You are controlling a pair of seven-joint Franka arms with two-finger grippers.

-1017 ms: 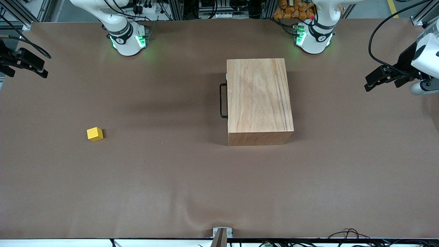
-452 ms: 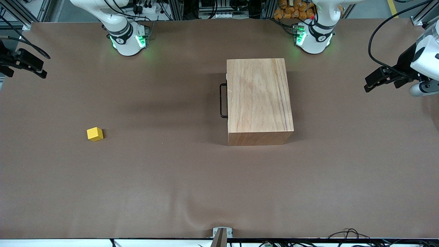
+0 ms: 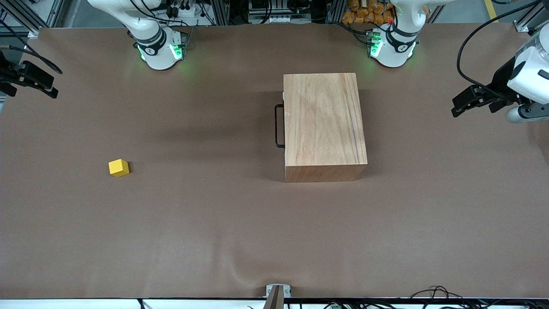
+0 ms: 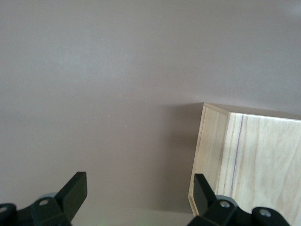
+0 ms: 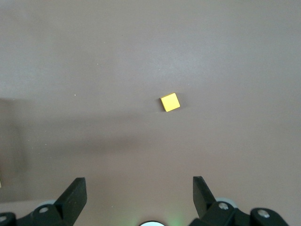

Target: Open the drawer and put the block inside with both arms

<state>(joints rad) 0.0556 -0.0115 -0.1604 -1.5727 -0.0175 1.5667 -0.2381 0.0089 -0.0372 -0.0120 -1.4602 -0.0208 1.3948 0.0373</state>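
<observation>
Start configuration: left claw (image 3: 458, 108) and right claw (image 3: 43, 88), both wide open and empty, hover over opposite bench (image 3: 257, 240) ends, drawer (image 3: 282, 120) shut, block (image 3: 119, 167) untouched.

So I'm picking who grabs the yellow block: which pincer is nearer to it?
Right. The right pincer is up over the table edge at its own end, the end where the block lies. The left pincer is over the other end, with the wooden box between them.
</observation>
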